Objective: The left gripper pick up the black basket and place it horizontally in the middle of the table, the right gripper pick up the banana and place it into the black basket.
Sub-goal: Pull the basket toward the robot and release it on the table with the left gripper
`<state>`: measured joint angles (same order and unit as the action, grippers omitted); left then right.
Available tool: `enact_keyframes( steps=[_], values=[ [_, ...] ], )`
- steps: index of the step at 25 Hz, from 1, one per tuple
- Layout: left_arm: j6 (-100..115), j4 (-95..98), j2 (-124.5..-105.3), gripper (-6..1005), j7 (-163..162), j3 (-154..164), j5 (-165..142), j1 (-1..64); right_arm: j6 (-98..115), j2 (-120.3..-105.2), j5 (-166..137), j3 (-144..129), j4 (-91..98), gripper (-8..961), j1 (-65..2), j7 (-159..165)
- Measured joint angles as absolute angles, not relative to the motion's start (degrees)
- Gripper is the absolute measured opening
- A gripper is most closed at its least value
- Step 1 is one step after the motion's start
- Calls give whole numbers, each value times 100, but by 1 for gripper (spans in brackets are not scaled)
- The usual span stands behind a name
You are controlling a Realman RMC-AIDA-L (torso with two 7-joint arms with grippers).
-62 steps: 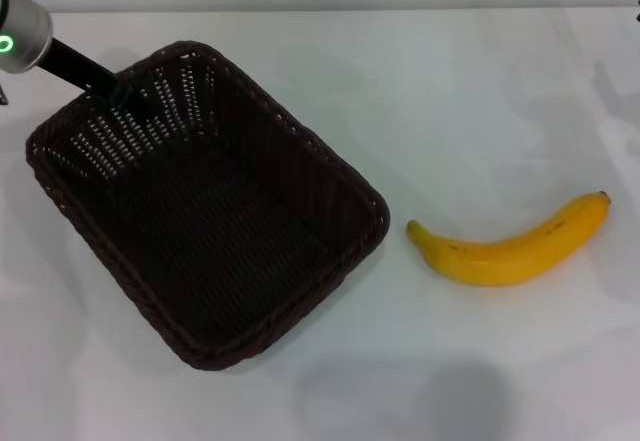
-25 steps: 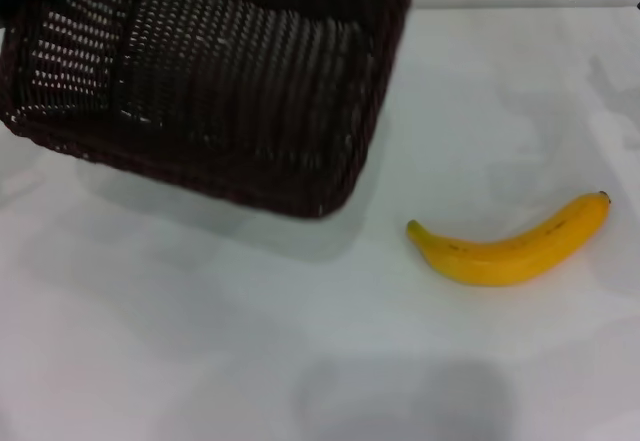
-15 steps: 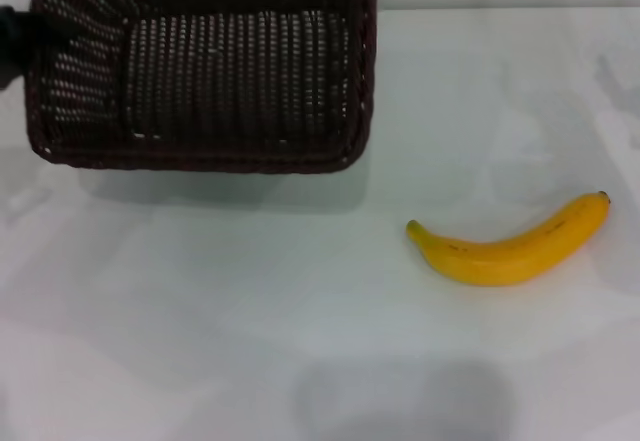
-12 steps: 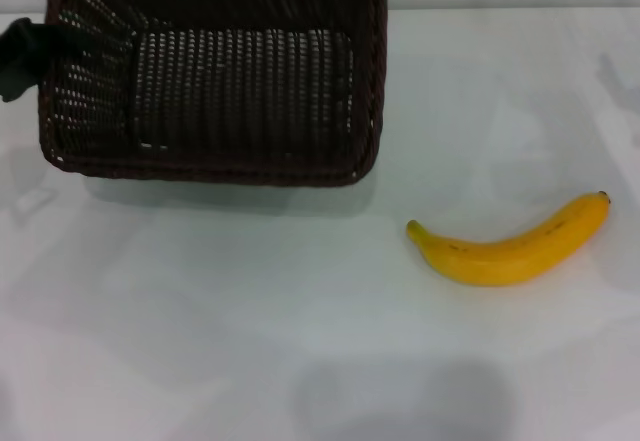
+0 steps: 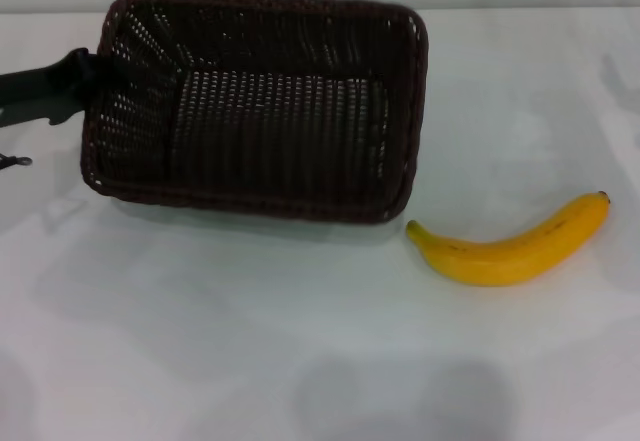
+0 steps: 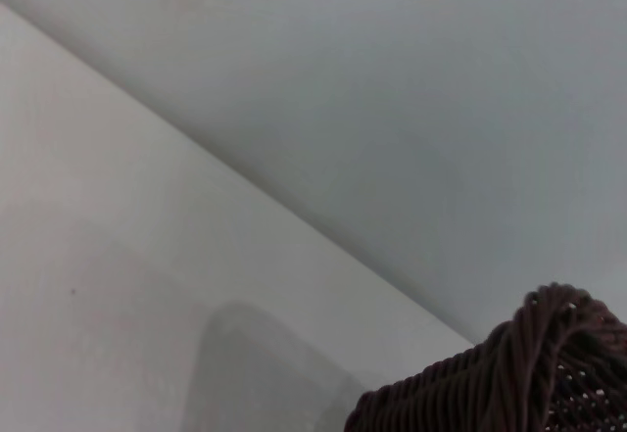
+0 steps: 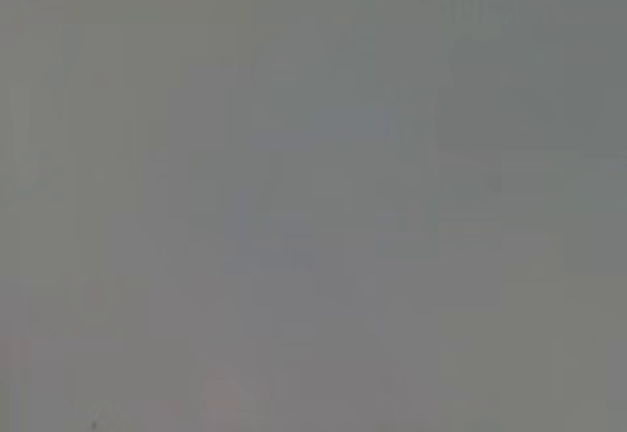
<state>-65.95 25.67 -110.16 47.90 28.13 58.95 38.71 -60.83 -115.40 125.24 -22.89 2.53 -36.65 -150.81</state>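
Black basket (image 5: 262,111): dark brown-black wicker, tight woven pattern, openwork side walls where pale specks of table show through the gaps, twisted braided rim; base reads as fine vertical ribbing with light dots. Left wrist view shows a corner of the same basket (image 6: 519,378), dark brown rope-like braid, faint reddish tint on the strands. Banana (image 5: 510,246): bright yellow, a few small dark flecks along the upper side, dark tip at the stem end. Table (image 5: 300,351): plain white, no pattern, soft grey shadows. Left hand (image 5: 88,79): matte black at the basket's left rim. Right wrist view: flat uniform grey.
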Motion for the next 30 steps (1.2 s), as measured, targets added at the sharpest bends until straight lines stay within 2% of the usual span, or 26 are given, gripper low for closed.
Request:
enact_keyframes(
  steps=[1,2,11,13,21,30],
  values=[
    [-6595,2567,-11016,216,4790,2813,5895,3871,-6081,-11540,12524,-2287,253,841,-3664,-15081],
    [-6445,2567,-11116,216,4782,2813,5883,3852,-6075,-11540,12524,-2284,255,841,-3664,-15081],
    [-6483,2588,-11193,215,4819,2812,5848,3725,-5992,-11555,12533,-2256,290,842,-3665,-15081],
    [-6504,2618,-11188,290,4839,2816,5857,3692,-5989,-11556,12532,-2255,290,842,-3665,-15082],
    [-6567,2802,-11110,350,4904,3336,5841,3752,-5985,-11560,12532,-2260,290,841,-3682,-15083],
    [-6481,3016,-11149,406,5341,3410,5840,3727,-5982,-11557,12534,-2261,290,842,-3675,-15080]
  ],
)
